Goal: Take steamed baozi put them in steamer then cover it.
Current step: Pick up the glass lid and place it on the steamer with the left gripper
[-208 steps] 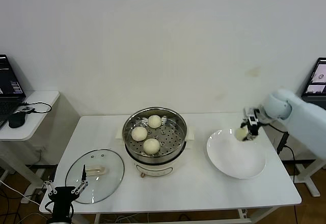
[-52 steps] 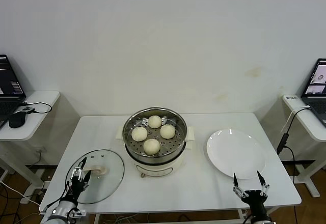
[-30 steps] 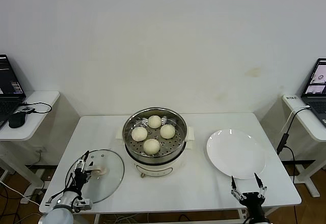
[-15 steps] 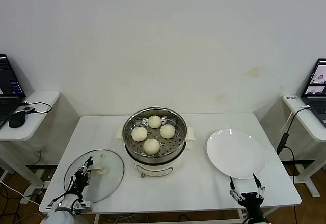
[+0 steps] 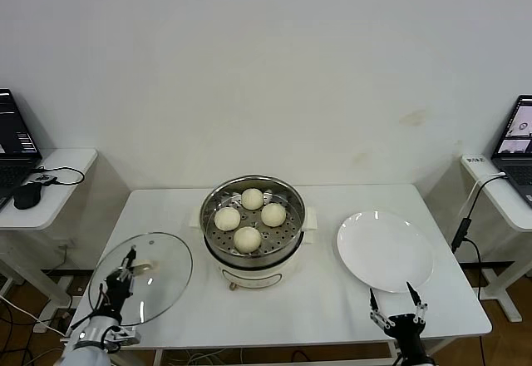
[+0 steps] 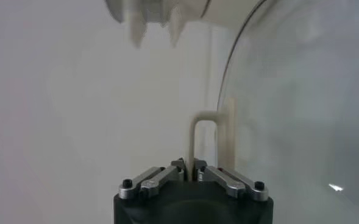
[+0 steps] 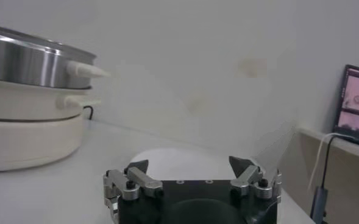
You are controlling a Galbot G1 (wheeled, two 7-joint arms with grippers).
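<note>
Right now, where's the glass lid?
In the head view the cover is at the table's front-left corner, left of the steamer, tilted up, with the left gripper shut on its cream handle.

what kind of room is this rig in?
Likely a robotics lab or test room, not a kitchen: bare white wall, white folding table holding the steamer, and laptops on side desks at both edges.

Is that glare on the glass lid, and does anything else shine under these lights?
Left wrist view: the cover, gripped at its handle by the left gripper, carries two small bright glints. Head view: the steamer has a gleaming steel rim. Right wrist view: a light streak runs along its steel wall, beyond the open, idle right gripper.
</note>
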